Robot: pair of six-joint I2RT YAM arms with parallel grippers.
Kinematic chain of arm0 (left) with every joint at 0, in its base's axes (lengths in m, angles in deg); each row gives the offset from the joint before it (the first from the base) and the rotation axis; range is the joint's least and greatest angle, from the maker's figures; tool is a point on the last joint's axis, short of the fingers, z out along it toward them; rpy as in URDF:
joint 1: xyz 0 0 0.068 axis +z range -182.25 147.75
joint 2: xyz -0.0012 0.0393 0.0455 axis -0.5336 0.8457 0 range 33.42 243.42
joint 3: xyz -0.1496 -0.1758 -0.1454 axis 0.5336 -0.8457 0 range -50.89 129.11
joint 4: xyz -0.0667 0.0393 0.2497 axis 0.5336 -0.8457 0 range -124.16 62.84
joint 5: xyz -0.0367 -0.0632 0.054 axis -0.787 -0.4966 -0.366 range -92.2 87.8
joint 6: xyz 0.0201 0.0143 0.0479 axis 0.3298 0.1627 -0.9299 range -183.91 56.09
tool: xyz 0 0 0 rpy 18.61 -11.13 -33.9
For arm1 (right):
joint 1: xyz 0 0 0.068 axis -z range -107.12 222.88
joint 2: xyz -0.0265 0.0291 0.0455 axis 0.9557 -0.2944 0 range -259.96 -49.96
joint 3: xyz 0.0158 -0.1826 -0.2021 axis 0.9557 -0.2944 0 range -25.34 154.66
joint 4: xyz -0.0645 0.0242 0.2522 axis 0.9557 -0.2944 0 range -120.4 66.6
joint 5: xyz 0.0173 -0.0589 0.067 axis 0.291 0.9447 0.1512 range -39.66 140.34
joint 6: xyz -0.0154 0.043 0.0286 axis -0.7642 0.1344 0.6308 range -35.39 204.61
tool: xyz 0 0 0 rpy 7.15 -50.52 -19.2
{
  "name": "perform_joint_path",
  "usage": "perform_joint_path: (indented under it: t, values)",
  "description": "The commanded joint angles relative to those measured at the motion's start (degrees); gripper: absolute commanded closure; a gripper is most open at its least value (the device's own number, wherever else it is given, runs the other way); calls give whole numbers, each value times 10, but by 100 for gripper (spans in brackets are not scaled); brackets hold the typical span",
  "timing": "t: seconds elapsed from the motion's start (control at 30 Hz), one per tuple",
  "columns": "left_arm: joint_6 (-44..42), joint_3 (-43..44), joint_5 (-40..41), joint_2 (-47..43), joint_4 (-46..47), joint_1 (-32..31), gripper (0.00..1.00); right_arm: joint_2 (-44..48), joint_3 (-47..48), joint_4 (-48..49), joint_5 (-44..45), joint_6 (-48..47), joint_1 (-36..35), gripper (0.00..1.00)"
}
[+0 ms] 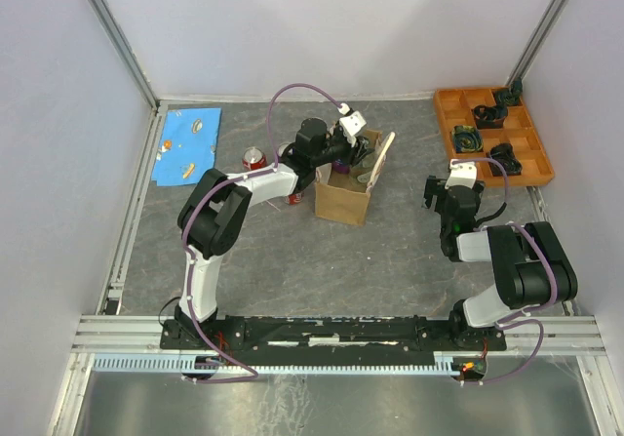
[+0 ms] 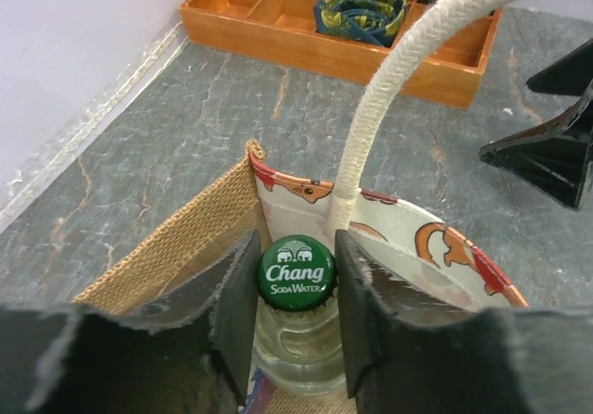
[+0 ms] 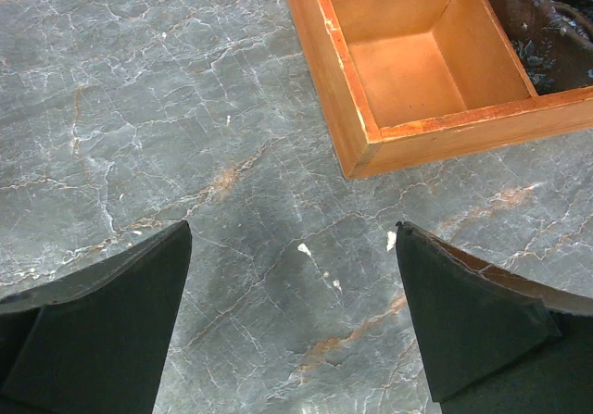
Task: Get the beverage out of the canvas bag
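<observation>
The tan canvas bag (image 1: 343, 194) stands upright mid-table, its woven wall (image 2: 176, 247) and a cream rope handle (image 2: 389, 90) close in the left wrist view. Inside it stands a clear glass bottle with a green "Chang Soda Water" cap (image 2: 295, 272). My left gripper (image 1: 343, 155) reaches nearly level from the left over the bag's mouth. Its fingers (image 2: 296, 240) press on both sides of the cap and neck. My right gripper (image 1: 435, 194) hovers open and empty over bare table (image 3: 293, 227), right of the bag.
An orange compartment tray (image 1: 492, 134) holding dark rolled items sits at the back right; its corner shows near my right gripper (image 3: 371, 145). A red can (image 1: 254, 159) stands left of the bag. A blue patterned cloth (image 1: 188, 143) lies at the back left.
</observation>
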Motion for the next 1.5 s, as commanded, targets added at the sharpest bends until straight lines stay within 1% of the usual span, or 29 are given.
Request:
perform_joint_path:
  t: [0.0,0.1,0.2,0.23,0.4,0.73,0.87,0.97,1.1,1.33,1.47]
  values:
    - [32,13,-12,14,70,9,61,7,10,18,3,3,2,1]
    - [42,14,-13,15,77,11,79,7,10,18,3,4,2,1]
    - [45,13,-14,14,76,12,94,7,10,18,3,4,2,1]
    - [46,13,-16,13,76,13,97,7,9,18,3,4,2,1]
    - [60,26,-25,-2,82,14,97,8,10,18,2,4,2,1]
    - [76,128,-21,-36,62,14,97,7,10,18,3,4,2,1]
    - [71,150,2,-60,39,13,97,7,10,18,3,4,2,1]
    - [61,149,13,-90,14,14,97,7,10,18,3,4,2,1]
    - [51,125,31,-147,7,14,97,7,10,18,3,4,2,1]
    - [43,97,55,-242,-31,14,97,7,9,18,3,4,2,1]
    - [14,89,91,-311,-80,13,97,7,10,18,3,4,2,1]
